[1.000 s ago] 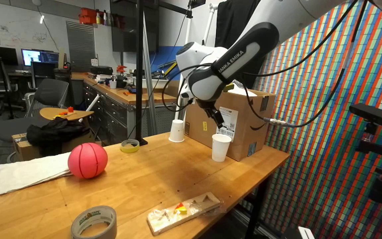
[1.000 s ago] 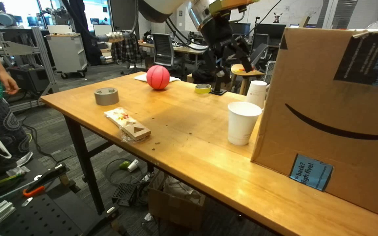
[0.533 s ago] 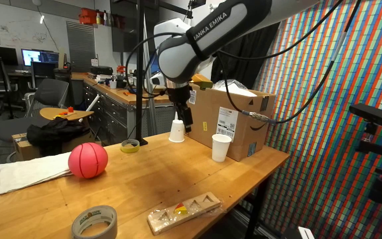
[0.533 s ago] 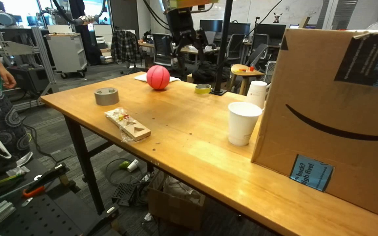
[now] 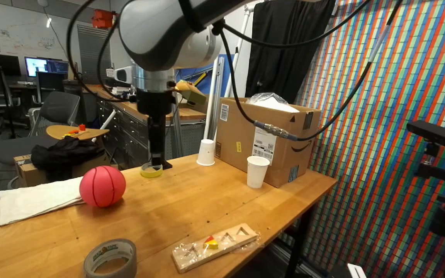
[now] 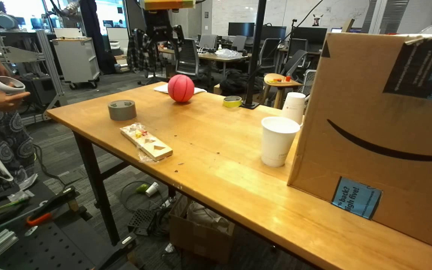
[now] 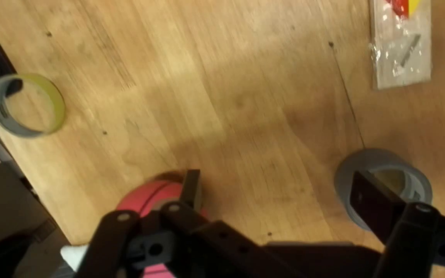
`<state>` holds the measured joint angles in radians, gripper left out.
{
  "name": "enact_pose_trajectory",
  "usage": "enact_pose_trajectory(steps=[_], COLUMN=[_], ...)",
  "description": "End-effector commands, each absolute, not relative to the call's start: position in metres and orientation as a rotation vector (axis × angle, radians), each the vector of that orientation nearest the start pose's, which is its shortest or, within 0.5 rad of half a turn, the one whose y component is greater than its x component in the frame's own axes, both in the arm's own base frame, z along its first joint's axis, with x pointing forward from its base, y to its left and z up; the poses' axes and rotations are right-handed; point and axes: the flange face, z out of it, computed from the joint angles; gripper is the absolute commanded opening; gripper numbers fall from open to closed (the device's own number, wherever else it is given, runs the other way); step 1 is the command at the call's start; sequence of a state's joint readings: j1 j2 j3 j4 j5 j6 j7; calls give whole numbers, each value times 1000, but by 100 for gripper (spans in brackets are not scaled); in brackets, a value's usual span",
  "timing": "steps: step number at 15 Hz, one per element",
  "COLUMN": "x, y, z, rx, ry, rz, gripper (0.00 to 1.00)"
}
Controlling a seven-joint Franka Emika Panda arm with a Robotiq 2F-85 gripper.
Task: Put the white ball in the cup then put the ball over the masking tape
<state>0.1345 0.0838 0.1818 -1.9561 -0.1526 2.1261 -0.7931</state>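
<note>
The ball, pinkish red with dark seams, rests on the left side of the table in an exterior view, just beside a white cloth. The grey tape roll lies nearer, apart from it. As I see in the wrist view, my gripper hangs above the table with its two fingers spread wide.

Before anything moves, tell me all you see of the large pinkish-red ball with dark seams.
The large pinkish-red ball is evenly round, its dark seams curving like a basketball's; it looks matte, perhaps rubber. It rests on the brown wooden table by the folded white cloth; contact with the cloth is unclear. The open black gripper hides part of it in the wrist view, but stands apart from it in both exterior views.
</note>
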Motion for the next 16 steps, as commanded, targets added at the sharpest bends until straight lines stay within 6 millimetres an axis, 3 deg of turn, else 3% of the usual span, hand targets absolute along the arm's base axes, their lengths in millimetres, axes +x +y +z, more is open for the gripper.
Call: enact_pose_trajectory(steps=[1,6,9,13,16], x=[557,583,614,651,680], y=[239,308,329,334,316], z=[445,432,427,420,413], rx=[-2673,-2634,-2599,-2546,-2532], ry=[-1843,-2092,-2268,-2443,-2546], rz=[-208,-232,-242,-236,-188], gripper=[100,100,100,100,100])
